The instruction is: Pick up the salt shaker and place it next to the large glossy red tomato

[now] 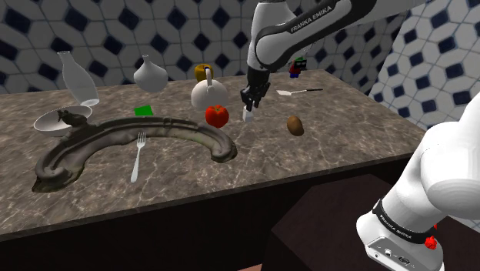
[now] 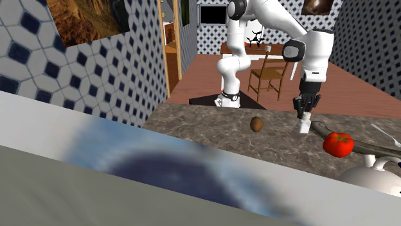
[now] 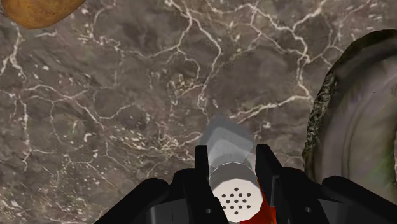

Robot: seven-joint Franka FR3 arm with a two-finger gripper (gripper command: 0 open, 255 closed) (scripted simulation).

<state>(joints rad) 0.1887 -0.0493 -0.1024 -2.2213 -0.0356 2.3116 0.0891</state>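
Note:
My black gripper [image 1: 248, 109] is shut on a white salt shaker [image 1: 248, 117], which it holds upright just above or on the marble counter [image 1: 323, 146]; I cannot tell if it touches. The red tomato [image 1: 217, 115] sits close by, toward the shoulder view's left. In the second exterior view the gripper [image 2: 303, 114] clasps the shaker [image 2: 304, 124], and the tomato [image 2: 338, 143] lies to its right. In the wrist view both fingers [image 3: 202, 170] press the sides of the shaker [image 3: 230, 167], whose holed cap faces the camera.
A brown potato [image 1: 295, 125] lies toward the shoulder view's right of the shaker. A dark curved dish [image 1: 138, 140], a fork [image 1: 138, 156], a white teapot [image 1: 208, 94], a vase [image 1: 150, 75], a bowl [image 1: 55, 122] and a bottle [image 1: 77, 77] stand further left.

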